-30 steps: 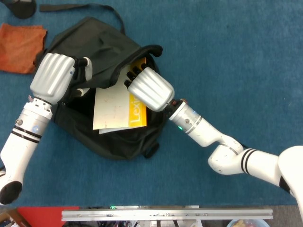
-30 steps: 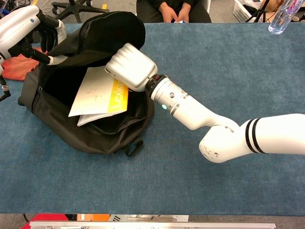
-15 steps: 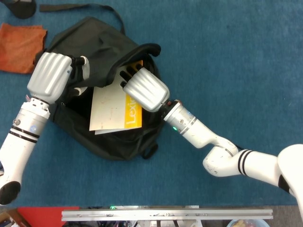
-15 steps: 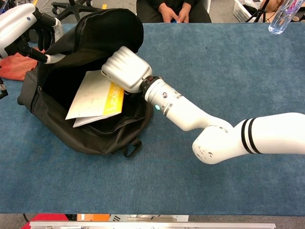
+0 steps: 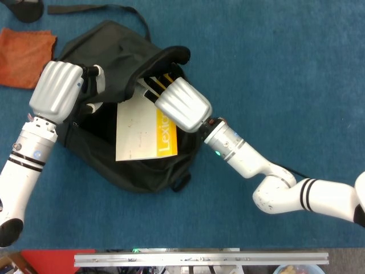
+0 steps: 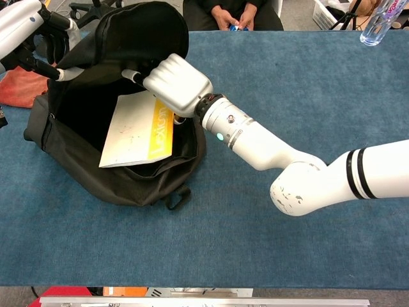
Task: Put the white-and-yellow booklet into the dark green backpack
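The dark green backpack (image 5: pixel 122 171) (image 6: pixel 77 176) lies open on the blue table. My left hand (image 5: pixel 57 90) (image 6: pixel 22 25) grips its upper flap and holds the mouth open. The white-and-yellow booklet (image 5: pixel 140 131) (image 6: pixel 134 131) stands partly inside the opening, its lower part over the bag's front wall. My right hand (image 5: pixel 181 104) (image 6: pixel 179 83) is open by the booklet at its top yellow corner, and its fingers reach under the raised flap. The booklet's top edge is hidden by the hand and flap.
An orange cloth (image 5: pixel 25 57) (image 6: pixel 18 89) lies left of the bag. A black strap (image 5: pixel 97 8) runs along the far side. A clear bottle (image 6: pixel 377 22) stands at the far right corner. A seated person (image 6: pixel 233 13) is behind the table.
The booklet has moved slightly, at nearly the same angle. My right hand has shifted slightly right with it. My left hand has lifted the flap a little higher.
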You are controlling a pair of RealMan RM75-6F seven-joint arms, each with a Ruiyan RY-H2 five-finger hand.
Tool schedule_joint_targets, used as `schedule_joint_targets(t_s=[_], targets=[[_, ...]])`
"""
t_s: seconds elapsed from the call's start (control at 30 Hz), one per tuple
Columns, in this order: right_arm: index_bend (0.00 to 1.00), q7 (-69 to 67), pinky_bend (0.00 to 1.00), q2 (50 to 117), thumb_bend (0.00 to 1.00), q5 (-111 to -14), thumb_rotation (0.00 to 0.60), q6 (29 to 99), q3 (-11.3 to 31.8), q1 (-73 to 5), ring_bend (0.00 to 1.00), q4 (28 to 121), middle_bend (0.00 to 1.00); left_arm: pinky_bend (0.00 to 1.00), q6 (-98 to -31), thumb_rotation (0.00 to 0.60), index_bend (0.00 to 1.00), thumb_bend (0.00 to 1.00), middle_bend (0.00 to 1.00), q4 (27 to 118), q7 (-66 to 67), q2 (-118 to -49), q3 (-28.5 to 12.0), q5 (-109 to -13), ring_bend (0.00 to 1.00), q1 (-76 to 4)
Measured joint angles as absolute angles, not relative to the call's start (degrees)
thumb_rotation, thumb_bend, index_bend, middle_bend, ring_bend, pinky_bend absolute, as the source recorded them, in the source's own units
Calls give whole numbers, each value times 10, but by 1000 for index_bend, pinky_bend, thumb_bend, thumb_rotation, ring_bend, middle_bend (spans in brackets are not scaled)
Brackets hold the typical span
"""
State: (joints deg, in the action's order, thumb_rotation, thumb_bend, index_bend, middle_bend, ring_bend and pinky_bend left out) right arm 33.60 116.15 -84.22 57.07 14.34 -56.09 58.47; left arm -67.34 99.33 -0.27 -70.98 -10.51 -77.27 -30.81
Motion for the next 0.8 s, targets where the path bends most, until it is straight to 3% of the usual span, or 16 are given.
schedule_joint_targets(t_s=[0.43,0.8], targets=[[73,337,449,1145,0,-846,600,587,131,-556,223,613,266,636,-674,600,665,291,688,997,0,-703,-107,-766,646,-306],[172,345,472,1206,0,-821,600,578,147,-574,225,539,302,636,-677,600,664,291,687,1007,14,-703,-102,-769,646,-304]])
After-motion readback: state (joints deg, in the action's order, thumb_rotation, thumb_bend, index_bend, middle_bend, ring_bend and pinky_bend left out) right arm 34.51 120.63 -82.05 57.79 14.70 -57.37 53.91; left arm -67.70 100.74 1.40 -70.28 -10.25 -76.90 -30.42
